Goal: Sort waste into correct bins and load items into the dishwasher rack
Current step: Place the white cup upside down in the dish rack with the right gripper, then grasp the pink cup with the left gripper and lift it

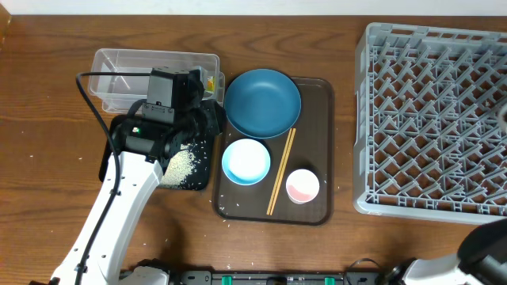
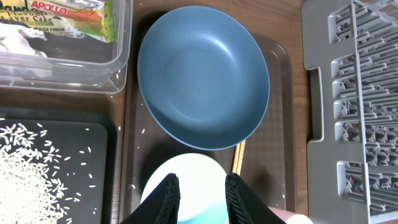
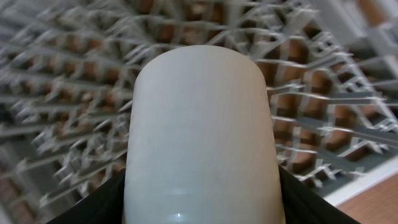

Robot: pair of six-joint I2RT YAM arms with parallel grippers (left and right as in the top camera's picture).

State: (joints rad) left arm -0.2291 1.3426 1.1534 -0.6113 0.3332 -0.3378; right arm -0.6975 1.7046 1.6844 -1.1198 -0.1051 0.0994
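My left gripper is open and holds nothing; it hovers up and left of the small light-blue bowl on the brown tray. Beyond it lies the big dark-blue bowl, with the chopsticks and a white cup, pink inside, nearby. White rice lies in the black tray. The yellow-green wrapper lies in the clear tub. My right gripper is shut on a white cup above the grey rack. In the overhead view that gripper is out of sight.
The brown serving tray sits between the bins and the rack. A few rice grains are scattered on its near corner and on the wooden table. My left arm crosses the table's front left.
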